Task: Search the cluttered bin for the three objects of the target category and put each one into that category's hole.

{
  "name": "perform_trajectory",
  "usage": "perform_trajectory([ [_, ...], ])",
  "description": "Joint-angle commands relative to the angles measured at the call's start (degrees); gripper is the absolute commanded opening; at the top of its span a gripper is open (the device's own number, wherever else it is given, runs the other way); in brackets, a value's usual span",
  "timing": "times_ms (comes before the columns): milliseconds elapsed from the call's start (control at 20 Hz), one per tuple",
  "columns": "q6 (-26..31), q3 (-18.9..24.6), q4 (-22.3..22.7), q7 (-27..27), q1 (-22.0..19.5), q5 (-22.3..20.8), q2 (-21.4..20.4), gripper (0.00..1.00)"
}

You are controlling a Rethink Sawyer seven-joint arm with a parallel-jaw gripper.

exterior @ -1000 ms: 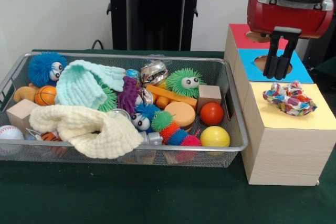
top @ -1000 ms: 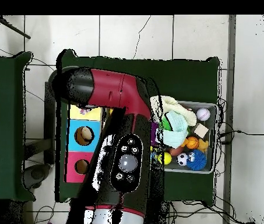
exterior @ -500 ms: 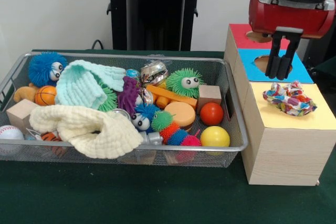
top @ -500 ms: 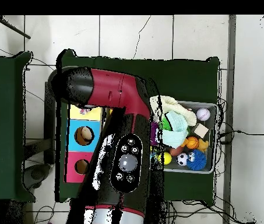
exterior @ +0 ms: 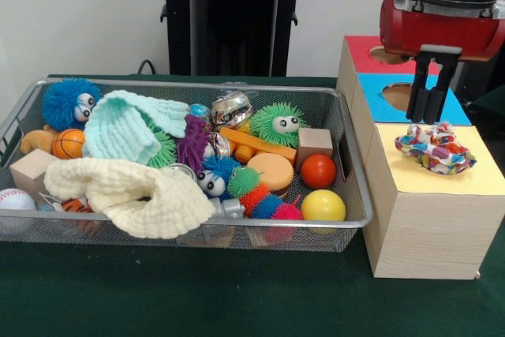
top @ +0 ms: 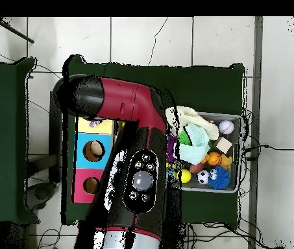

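One wrinkly wrapper wad, printed red, yellow, blue and white, lies on top of the yellow-topped box. My gripper hangs above it, over the yellow-topped box, shut and empty. The silver wire mesh bin lies left of the boxes, full of toys. I see no other wrapper wads among its clutter. In the overhead view the arm hides the gripper and part of the wad. The bin shows to its right.
The bin holds two knitted cloths, spiky balls, a red ball, a yellow ball, wooden blocks and a silvery can. A red-topped box stands behind the blue one. The round holes show in the overhead view.
My gripper has moved a little to the right in the front view, staying shut. The wad and the bin's contents have not moved.
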Motion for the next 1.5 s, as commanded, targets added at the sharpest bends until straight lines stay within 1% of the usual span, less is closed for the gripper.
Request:
perform_trajectory([
  [50, -4.99, 6.33, 8.32, 9.33, -0.95, 1.2, 0.41, 0.0],
  [400, -8.1, 6.77, 9.94, 9.29, -1.24, 1.01, 0.36, 0.0],
  [500, -9.83, 7.19, 10.95, 9.19, -1.35, 1.02, 0.18, 0.0],
  [850, -12.42, 7.83, 12.85, 10.03, -1.36, 1.59, 0.33, 0.0],
  [1150, -11.39, 9.15, 14.39, 12.8, -1.62, 5.02, 0.08, 0.0],
  [1500, -12.03, 9.29, 16.25, 13.68, -1.28, 7.58, -0.07, 0.0],
])
